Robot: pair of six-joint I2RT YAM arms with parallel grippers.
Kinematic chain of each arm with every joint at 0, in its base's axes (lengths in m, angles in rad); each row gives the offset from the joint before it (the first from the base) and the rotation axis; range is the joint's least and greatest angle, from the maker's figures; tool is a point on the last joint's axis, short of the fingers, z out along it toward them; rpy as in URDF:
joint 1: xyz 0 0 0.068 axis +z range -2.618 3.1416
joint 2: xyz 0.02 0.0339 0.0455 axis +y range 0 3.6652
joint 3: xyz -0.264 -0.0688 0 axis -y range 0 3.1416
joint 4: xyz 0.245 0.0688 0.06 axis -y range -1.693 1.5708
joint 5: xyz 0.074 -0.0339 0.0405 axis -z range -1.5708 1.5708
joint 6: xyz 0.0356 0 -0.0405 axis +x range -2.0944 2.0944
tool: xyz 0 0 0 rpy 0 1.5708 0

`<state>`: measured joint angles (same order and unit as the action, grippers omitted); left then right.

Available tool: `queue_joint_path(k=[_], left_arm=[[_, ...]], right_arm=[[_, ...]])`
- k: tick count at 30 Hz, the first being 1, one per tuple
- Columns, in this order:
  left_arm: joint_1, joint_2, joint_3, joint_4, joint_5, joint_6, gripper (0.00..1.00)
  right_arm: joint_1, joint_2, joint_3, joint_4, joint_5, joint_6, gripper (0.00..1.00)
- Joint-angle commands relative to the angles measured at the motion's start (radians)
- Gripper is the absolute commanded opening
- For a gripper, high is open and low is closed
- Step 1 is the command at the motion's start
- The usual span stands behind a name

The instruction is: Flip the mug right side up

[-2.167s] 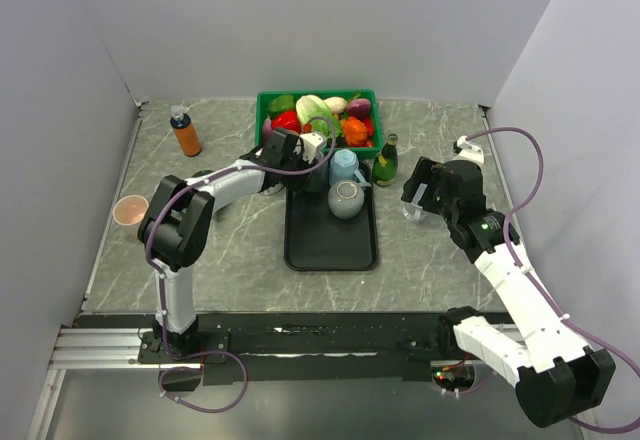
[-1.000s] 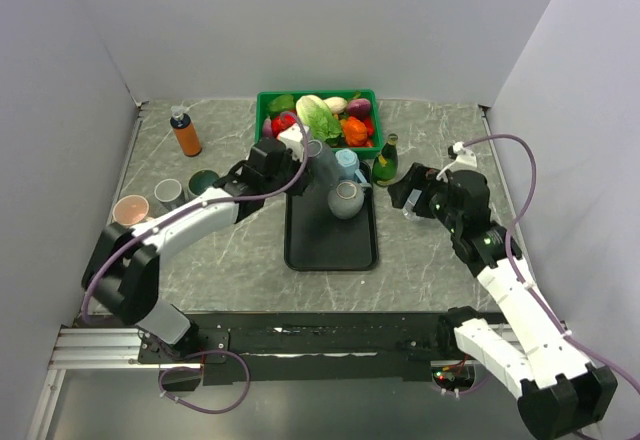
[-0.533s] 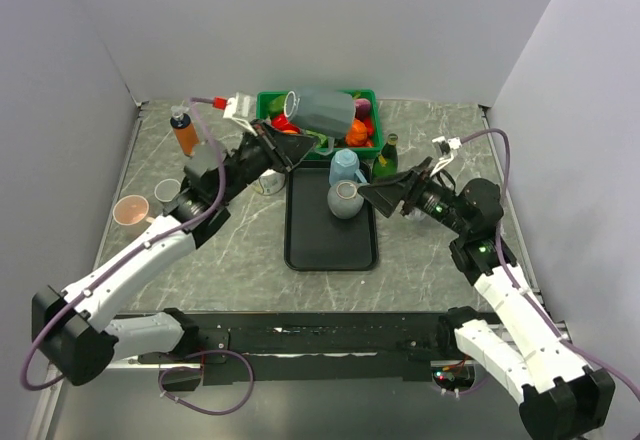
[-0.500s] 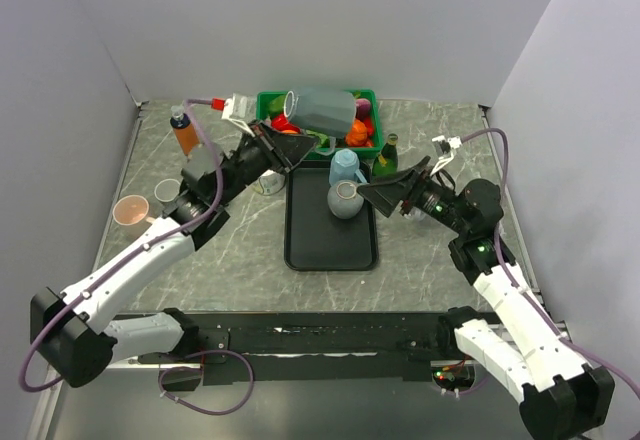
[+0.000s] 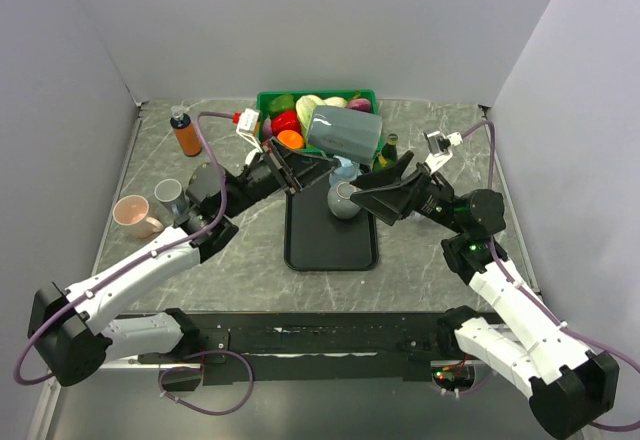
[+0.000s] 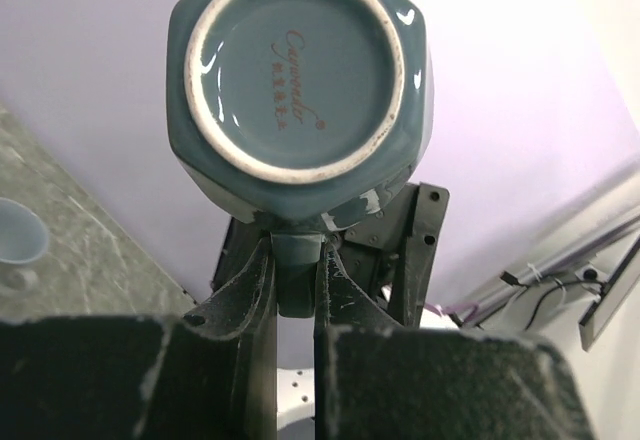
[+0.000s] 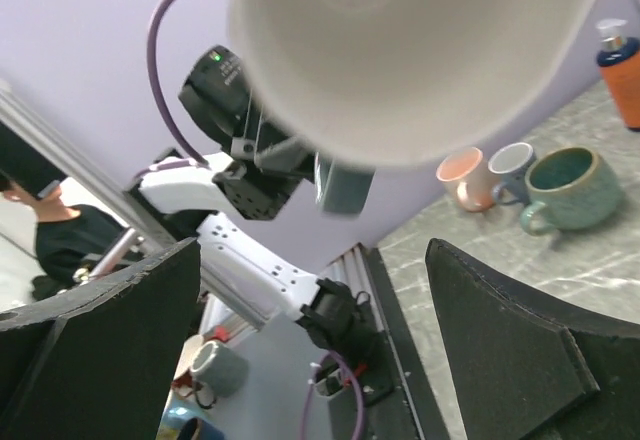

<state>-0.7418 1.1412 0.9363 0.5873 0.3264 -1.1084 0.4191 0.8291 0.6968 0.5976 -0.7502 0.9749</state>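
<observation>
A grey-blue mug [image 5: 345, 135] hangs on its side in the air above the black tray [image 5: 330, 245]. My left gripper [image 5: 312, 163] is shut on its handle. In the left wrist view the mug's base [image 6: 300, 70] faces the camera and the handle sits pinched in my left gripper [image 6: 297, 280]. The mug's white mouth [image 7: 410, 50] faces the right wrist camera, close up. My right gripper [image 5: 372, 192] is wide open and empty just right of and below the mug, also in the right wrist view [image 7: 312, 250].
On the tray stand an upside-down grey-green mug [image 5: 345, 201] and a light blue mug [image 5: 345, 168]. A green basket of vegetables [image 5: 268, 100] and a green bottle [image 5: 389, 155] are behind. An orange bottle [image 5: 185, 132], pink mug [image 5: 132, 216], grey mug [image 5: 170, 197] and dark mug [image 5: 205, 178] stand at the left.
My left arm lifted the grey-blue mug off the tray area, tipped it sideways and carried it right. My right arm swung up and left, its open jaws now facing the mug's mouth.
</observation>
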Motion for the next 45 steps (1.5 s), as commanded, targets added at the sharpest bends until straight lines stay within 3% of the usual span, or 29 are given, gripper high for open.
queue_joint_path(k=[1, 9, 21, 31, 34, 35, 40, 41, 44, 45], left_arm=[[-0.050, -0.064, 0.041, 0.135, -0.006, 0.007, 0.01], [-0.116, -0.110, 0.013, 0.057, -0.127, 0.068, 0.01], [-0.182, -0.132, -0.051, 0.048, -0.220, 0.104, 0.01], [-0.208, -0.104, -0.073, 0.063, -0.248, 0.121, 0.01], [-0.212, -0.095, -0.085, 0.078, -0.245, 0.114, 0.01], [-0.212, -0.093, -0.086, 0.080, -0.245, 0.113, 0.01], [-0.220, -0.107, -0.109, 0.066, -0.250, 0.136, 0.01], [-0.220, -0.113, -0.113, 0.056, -0.256, 0.151, 0.03], [-0.222, -0.136, -0.128, 0.027, -0.265, 0.192, 0.26], [-0.223, -0.141, -0.126, 0.016, -0.263, 0.205, 0.39]], right_arm=[[0.020, -0.019, 0.036, 0.076, 0.029, 0.042, 0.99], [0.064, -0.013, 0.070, 0.007, 0.104, 0.007, 0.86], [0.093, -0.001, 0.061, -0.021, 0.196, 0.119, 0.72], [0.101, -0.004, 0.046, -0.079, 0.219, 0.130, 0.43], [0.101, 0.001, 0.041, -0.065, 0.216, 0.120, 0.14], [0.101, 0.001, 0.038, -0.064, 0.219, 0.117, 0.00], [0.101, -0.011, 0.023, -0.097, 0.247, 0.084, 0.00], [0.101, -0.018, 0.018, -0.107, 0.250, 0.074, 0.00], [0.102, -0.054, 0.010, -0.168, 0.304, 0.030, 0.00], [0.101, -0.073, 0.013, -0.185, 0.320, 0.010, 0.00]])
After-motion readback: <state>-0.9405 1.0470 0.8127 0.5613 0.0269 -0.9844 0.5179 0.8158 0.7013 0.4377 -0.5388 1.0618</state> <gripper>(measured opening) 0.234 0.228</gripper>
